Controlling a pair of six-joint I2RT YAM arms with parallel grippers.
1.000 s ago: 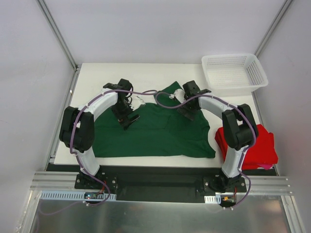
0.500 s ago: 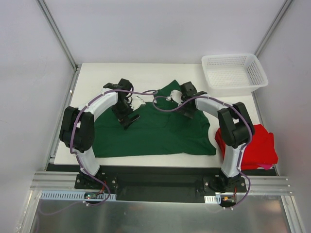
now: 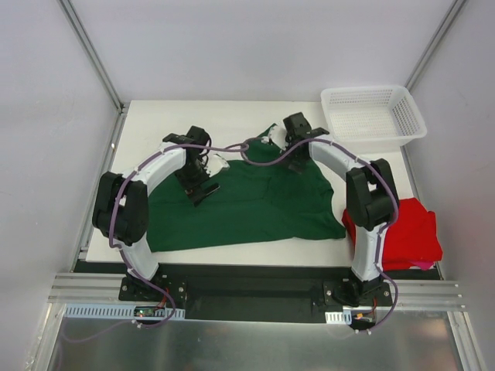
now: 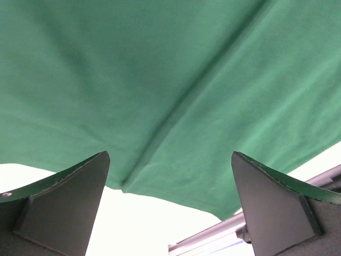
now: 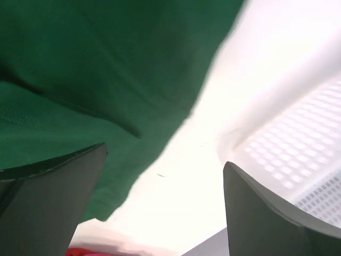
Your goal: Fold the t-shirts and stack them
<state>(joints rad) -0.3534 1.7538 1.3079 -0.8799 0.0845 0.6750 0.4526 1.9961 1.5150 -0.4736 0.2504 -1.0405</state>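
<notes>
The right fingers [image 5: 48, 208] have swung toward 12 o'clock, to the far edge of the green t-shirt [image 3: 247, 205] spread on the table [image 3: 155, 124], probably for a fold; they and the left fingers [image 4: 58, 202] gape empty.

The top camera sits high behind both arm bases and looks down and forward over the whole bench [image 3: 155, 124] from a distance. The left wrist camera hangs very close above the green t-shirt [image 4: 160, 80], with the left tool [image 4: 169, 160] framing its lower corners. The right wrist camera's picture is blurred; it seems equally close, at that shirt's border, facing the white basket [image 5: 298, 154]. All three views share the green t-shirt, and the top and right wrist views share the basket.
</notes>
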